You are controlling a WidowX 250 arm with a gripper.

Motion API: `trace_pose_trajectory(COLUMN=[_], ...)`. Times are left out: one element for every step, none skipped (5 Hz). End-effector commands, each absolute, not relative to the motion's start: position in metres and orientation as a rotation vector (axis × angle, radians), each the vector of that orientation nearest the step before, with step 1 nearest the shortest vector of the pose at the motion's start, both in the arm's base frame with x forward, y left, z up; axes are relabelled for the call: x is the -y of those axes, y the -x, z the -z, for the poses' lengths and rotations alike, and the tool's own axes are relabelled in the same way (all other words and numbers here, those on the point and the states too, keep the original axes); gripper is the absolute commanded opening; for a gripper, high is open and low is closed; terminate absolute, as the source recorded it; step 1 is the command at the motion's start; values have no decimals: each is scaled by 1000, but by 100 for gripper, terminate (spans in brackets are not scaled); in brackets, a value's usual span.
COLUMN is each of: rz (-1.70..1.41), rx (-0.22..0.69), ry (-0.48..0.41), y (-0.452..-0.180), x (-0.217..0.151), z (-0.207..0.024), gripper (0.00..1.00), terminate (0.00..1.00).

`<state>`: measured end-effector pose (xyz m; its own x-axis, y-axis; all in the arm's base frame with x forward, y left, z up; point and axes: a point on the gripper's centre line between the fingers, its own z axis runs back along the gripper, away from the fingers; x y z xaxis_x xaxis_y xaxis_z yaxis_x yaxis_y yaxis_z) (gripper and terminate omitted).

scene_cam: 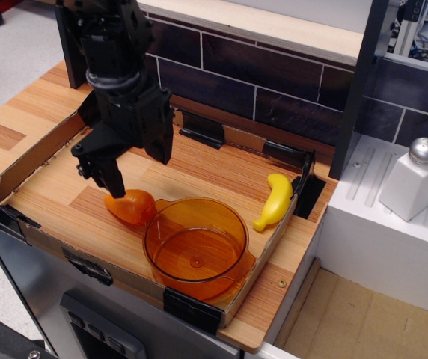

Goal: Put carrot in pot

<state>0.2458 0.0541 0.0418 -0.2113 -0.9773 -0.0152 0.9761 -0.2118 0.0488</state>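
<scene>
The carrot (132, 207), glossy orange and plump, lies on the wooden tray floor right against the left rim of the pot (195, 247). The pot is a round, transparent amber dish with small tab handles, and it is empty. My black gripper (139, 176) is open and hangs just above and behind the carrot. Its left finger (111, 178) reaches down to the carrot's upper left edge, and its right finger (161, 146) is higher, behind the carrot. Nothing is held.
A yellow banana (276, 200) lies at the tray's right side. Low cardboard walls (42, 153) with black corner clips ring the tray. A white shaker (411, 179) stands on the white unit to the right. A dark tiled wall stands behind.
</scene>
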Motion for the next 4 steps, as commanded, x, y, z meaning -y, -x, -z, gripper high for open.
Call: trace_pose_trajectory(rz=[1710, 1686, 1677, 1662], rx=[-18, -22, -38, -48], ry=[-108, -136, -131, -128], y=[-255, -258, -257, -260], x=[-53, -52, -51, -52], z=[-35, -21, -14, -7], gripper=[100, 100, 100, 100], terminate=[0, 0, 0, 0])
